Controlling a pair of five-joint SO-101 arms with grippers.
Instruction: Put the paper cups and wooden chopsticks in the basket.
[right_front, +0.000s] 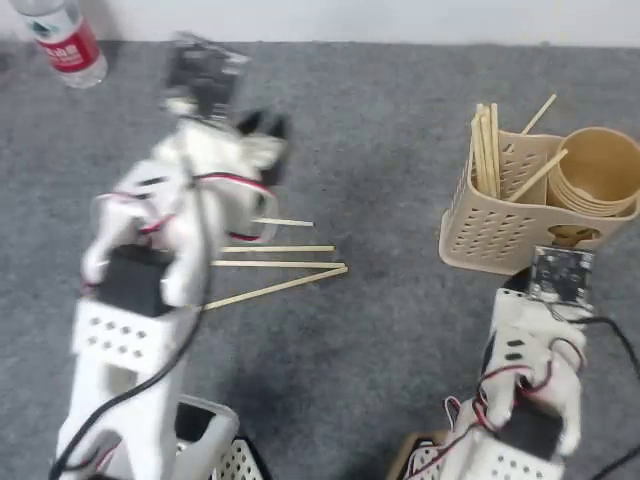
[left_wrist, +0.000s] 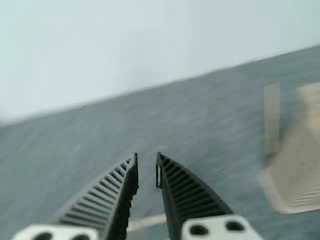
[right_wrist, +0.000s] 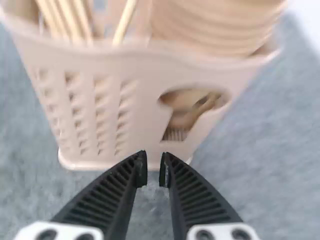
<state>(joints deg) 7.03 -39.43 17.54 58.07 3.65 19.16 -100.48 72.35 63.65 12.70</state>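
Basket (right_front: 478, 240): beige and slotted, upright on the grey carpet (right_front: 380, 150) at the right of the high view.
Paper cups (right_front: 600, 170): a nested stack standing inside the basket, in its right-hand part as the high view shows it.
Chopsticks in basket (right_front: 487, 150): a bundle standing on end in the left-hand part, beside the cups – two sticks lean out at an angle toward the stack.
Loose chopsticks (right_front: 280, 262): four lie flat on the carpet, roughly parallel, the nearest one slanted; they are just beside the left arm and well apart from the basket.
Left gripper (left_wrist: 146, 167): raised above the carpet and tilted outward, jaws drawn almost together with only a thin slit between them, nothing held; one loose stick shows on the carpet below the fingers.
Right gripper (right_wrist: 152, 167): low and just in front of the basket's near wall, pointing at its oval handle hole – jaws likewise nearly closed, a narrow gap left, empty.
Bottle (right_front: 65, 40): clear plastic with a red label, at the far left corner of the carpet.
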